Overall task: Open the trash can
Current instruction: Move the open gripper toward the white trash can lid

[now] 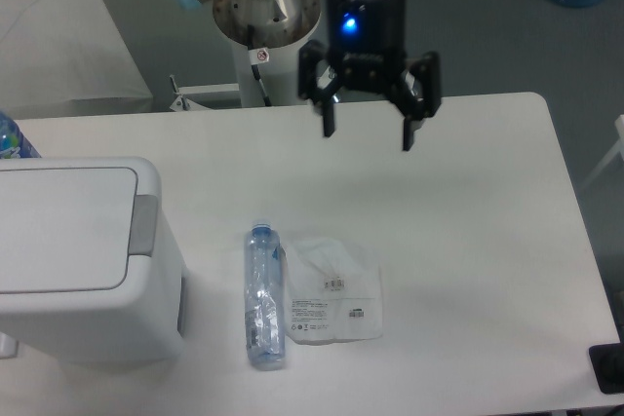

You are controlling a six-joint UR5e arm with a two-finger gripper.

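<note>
The trash can point(78, 260) is a large boxy white bin at the left edge of the table. Its flat white lid point(60, 228) lies shut, with the grey push tab point(144, 225) on its right side. My gripper point(369, 133) hangs above the far middle of the table, well to the right of the bin and apart from it. Its two black fingers are spread wide and hold nothing.
A crushed clear plastic bottle point(263, 295) with a blue cap lies just right of the bin. A clear plastic bag with a label point(334, 289) lies beside it. The arm's base point(265, 17) stands behind the table. The white table point(468, 241) ends at the right.
</note>
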